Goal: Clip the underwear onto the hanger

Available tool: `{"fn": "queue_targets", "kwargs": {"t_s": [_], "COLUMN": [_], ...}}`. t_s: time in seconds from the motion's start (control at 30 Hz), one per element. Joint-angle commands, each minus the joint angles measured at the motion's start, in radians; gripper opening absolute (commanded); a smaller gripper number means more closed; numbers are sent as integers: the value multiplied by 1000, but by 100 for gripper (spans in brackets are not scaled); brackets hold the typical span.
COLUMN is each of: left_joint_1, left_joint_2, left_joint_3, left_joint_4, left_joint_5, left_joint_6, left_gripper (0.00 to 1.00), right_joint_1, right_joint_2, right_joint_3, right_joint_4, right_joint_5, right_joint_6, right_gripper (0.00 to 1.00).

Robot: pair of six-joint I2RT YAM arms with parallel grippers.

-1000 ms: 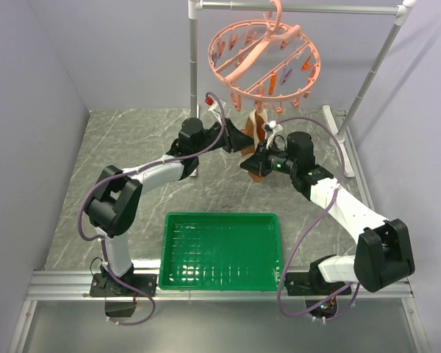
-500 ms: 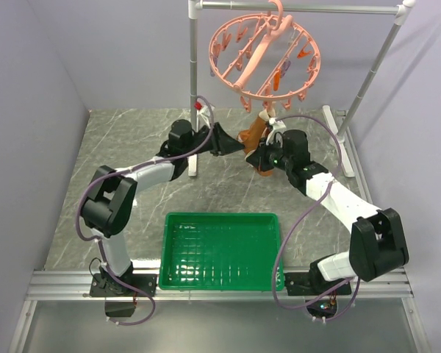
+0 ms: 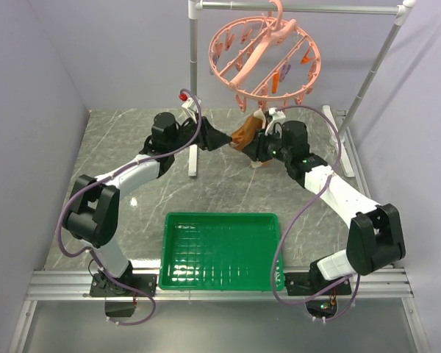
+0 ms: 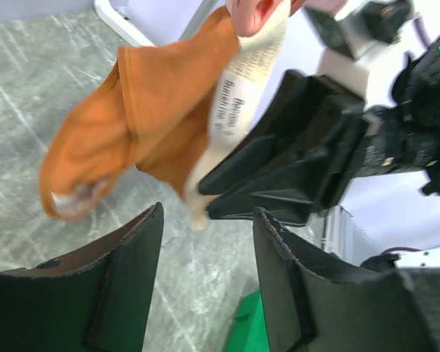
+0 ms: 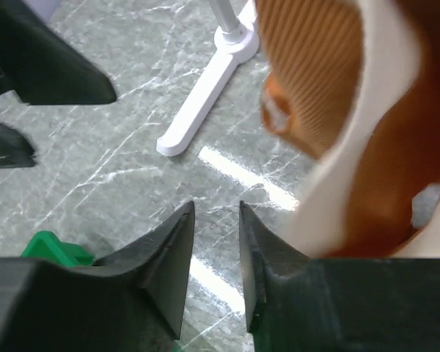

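Observation:
The rust-orange underwear (image 3: 243, 133) with its cream waistband (image 4: 243, 81) hangs below the round pink hanger (image 3: 264, 55), its top edge caught at a pink clothespin (image 4: 254, 10). My left gripper (image 3: 225, 138) is just left of the fabric, jaws open and empty (image 4: 209, 220), the cloth a little beyond the tips. From the right, my right gripper (image 3: 255, 145) stands close to the underwear (image 5: 315, 81); its fingers (image 5: 216, 209) are narrowly open with only table between them. The fabric brushes the outside of the right finger (image 5: 279, 257).
A green slatted tray (image 3: 220, 215) sits near the arm bases. The grey metal rack (image 3: 367, 81) carries the hanger, and its white feet (image 3: 193, 158) (image 5: 205, 95) rest on the marbled table. Purple walls close in on both sides.
Both grippers have opened and let go of the underwear, which now hangs from the hanger. The left arm has drawn back to the left, and the right gripper has shifted toward the rack.

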Motion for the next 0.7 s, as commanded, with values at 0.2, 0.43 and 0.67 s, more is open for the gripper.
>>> {"fn": "queue_targets", "kwargs": {"t_s": [0.2, 0.43, 0.67], "left_joint_1": [26, 26, 21], "left_joint_2": [-24, -12, 59], "left_joint_3": [39, 88, 235], "left_joint_4": [33, 51, 31], "left_joint_5": [63, 29, -34], "left_joint_6": [110, 101, 49], "left_gripper": [61, 60, 56], "right_joint_1": [-3, -63, -233], "right_joint_2": [-198, -325, -316], "right_joint_3": [34, 1, 21], "right_joint_4": [71, 112, 106], "right_joint_5": [-62, -4, -16], "right_joint_6": [51, 86, 115], "right_gripper": [45, 47, 48]}}
